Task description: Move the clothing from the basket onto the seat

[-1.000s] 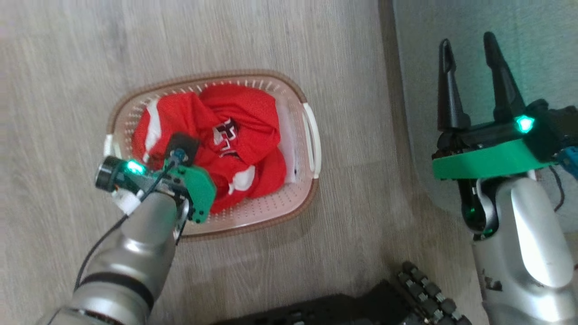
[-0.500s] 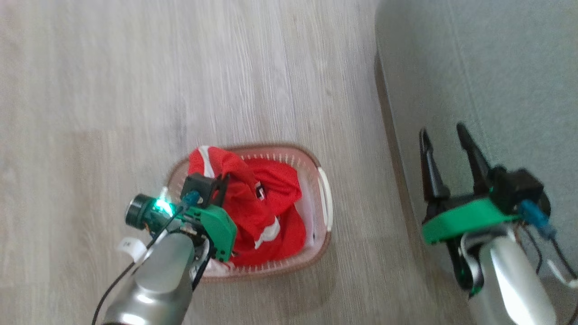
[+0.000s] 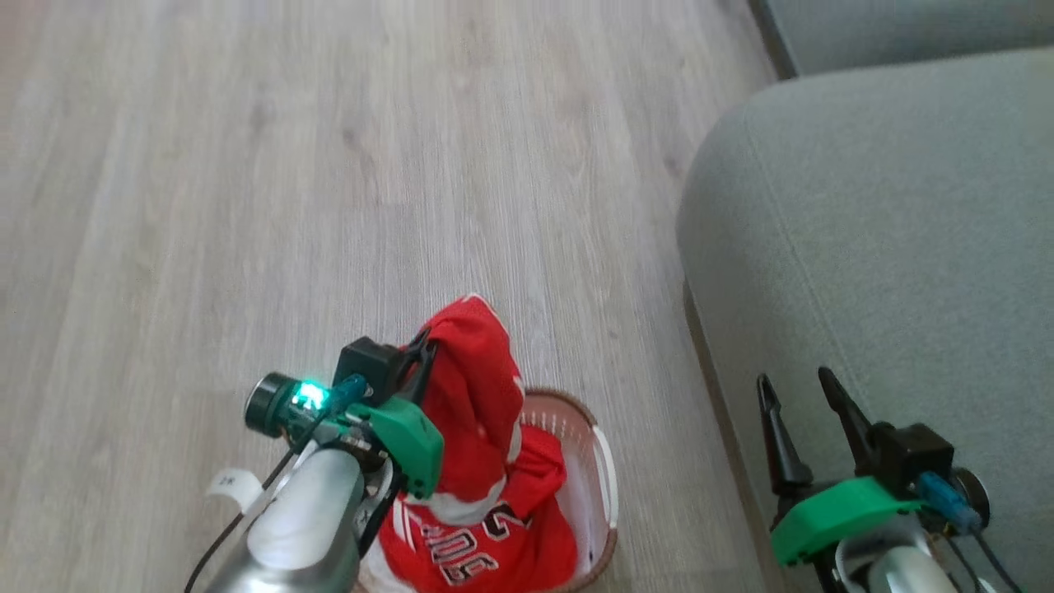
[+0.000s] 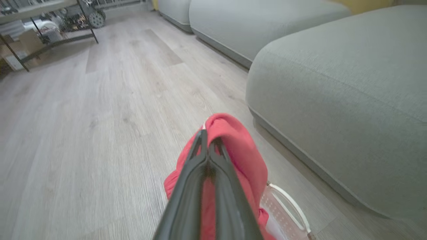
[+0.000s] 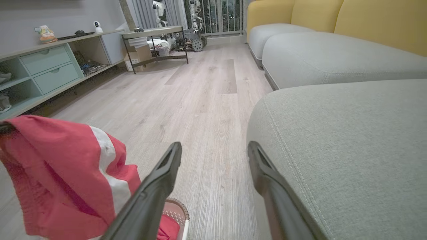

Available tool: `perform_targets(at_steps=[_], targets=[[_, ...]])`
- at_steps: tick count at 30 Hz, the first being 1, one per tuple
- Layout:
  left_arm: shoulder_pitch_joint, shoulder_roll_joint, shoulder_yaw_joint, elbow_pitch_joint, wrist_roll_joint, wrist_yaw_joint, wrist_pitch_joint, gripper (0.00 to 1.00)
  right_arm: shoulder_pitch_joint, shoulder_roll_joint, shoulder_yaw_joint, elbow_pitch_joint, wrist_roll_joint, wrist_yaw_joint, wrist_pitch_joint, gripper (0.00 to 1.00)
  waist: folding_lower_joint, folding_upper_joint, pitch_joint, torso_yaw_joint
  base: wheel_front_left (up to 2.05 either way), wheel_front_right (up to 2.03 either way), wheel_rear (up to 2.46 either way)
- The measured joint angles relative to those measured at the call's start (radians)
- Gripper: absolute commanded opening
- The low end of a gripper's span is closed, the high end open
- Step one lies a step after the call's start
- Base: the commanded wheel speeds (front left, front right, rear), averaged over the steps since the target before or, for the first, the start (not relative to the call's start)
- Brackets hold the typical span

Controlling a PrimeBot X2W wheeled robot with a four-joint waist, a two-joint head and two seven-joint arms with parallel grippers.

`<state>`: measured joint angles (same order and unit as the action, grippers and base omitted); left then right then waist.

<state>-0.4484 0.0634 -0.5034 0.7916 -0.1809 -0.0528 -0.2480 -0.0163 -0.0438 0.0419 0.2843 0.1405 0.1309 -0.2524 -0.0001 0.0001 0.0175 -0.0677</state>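
**Left pincer holding red clothing above the basket**

The left pincer [image 3: 424, 344] is clenching a fold of the red clothing [image 3: 476, 387]. In the left wrist view its two dark fingers are pressing together with the cloth caught between their tips. The gripped fold is hanging above the basket [image 3: 608, 461], raised over the basket's far rim, while its lower part is trailing down into the basket. In the right wrist view a white stripe is running along the hanging cloth.

Below the raised fold, a red jersey [image 3: 473, 548] with black-and-white numbers is lying inside the basket, toward its near side. Whether the jersey and the raised fold are one piece cannot be told.

The basket is standing on the pale wooden floor [image 3: 329, 165], with one white handle facing right. The seat [image 3: 889, 231] is lying to the right of the basket, near it but apart from it, with a strip of floor showing between the two.

The right pincer [image 3: 792, 377] is hovering to the right of the basket at the seat's near edge. Its fingers are spread wide and gripping nothing. In the right wrist view one finger is standing over the floor and the other over the seat's rounded edge. All the clothing in view is hanging above the basket or lying in it.
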Motion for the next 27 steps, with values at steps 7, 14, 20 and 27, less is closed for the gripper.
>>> perform_targets(at_steps=[7, 14, 20, 27], targets=[[-0.009, 0.001, -0.005, -0.081, -0.01, -0.01, 0.014, 0.0, 0.011, 0.0, 0.005, 0.007, -0.015, 0.0, 0.0, 1.0, 0.0, 0.0, -0.077, 0.002, 0.0, 0.0, 0.0], [-0.07, -0.007, -0.044, -0.198, -0.027, -0.027, 0.066, 0.0, 0.008, 0.0, 0.055, 0.018, -0.019, 0.0, 0.0, 1.0, 0.0, 0.0, -0.117, 0.016, 0.0, 0.0, 0.0], [-0.111, -0.018, -0.087, -0.271, -0.061, -0.035, 0.106, 0.0, -0.036, 0.0, 0.153, 0.055, -0.019, 0.0, 0.0, 1.0, 0.0, 0.0, -0.128, 0.025, 0.0, 0.0, 0.0], [-0.162, -0.022, -0.178, -0.332, -0.106, -0.025, 0.146, 0.0, -0.181, -0.002, 0.288, 0.149, 0.013, 0.0, 0.0, 1.0, 0.0, 0.0, -0.137, 0.033, 0.0, 0.0, 0.0]])
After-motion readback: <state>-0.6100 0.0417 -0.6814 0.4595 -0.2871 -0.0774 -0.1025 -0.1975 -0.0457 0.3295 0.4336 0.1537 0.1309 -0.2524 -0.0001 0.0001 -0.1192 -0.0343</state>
